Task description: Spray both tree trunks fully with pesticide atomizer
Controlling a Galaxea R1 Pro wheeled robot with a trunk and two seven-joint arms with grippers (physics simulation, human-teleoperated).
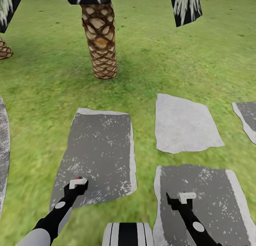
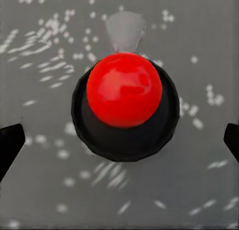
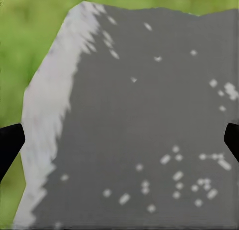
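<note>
A wheeled robot stands over grey stepping stones set in a garden lawn (image 1: 46, 97), both arms held low in front of its body. The left wrist camera looks straight down on a red-topped black bottle (image 2: 125, 103), taken here to be the pesticide sprayer, standing between the left gripper (image 2: 119, 138)'s dark fingertips (image 2: 10, 140), which sit well apart at either side and do not touch it; in the head view a speck of red shows at that gripper's tip over the darker stone (image 1: 96, 146). The right gripper (image 3: 119, 138) hangs with jaws likewise spread and nothing between them, above another stone (image 3: 149, 115). Ahead rises a scaly palm trunk (image 1: 100, 43), apparently one of the two trees to be treated. By this evidence the job has barely begun: the bottle is not yet grasped, and both trunks appear still to be sprayed.
</note>
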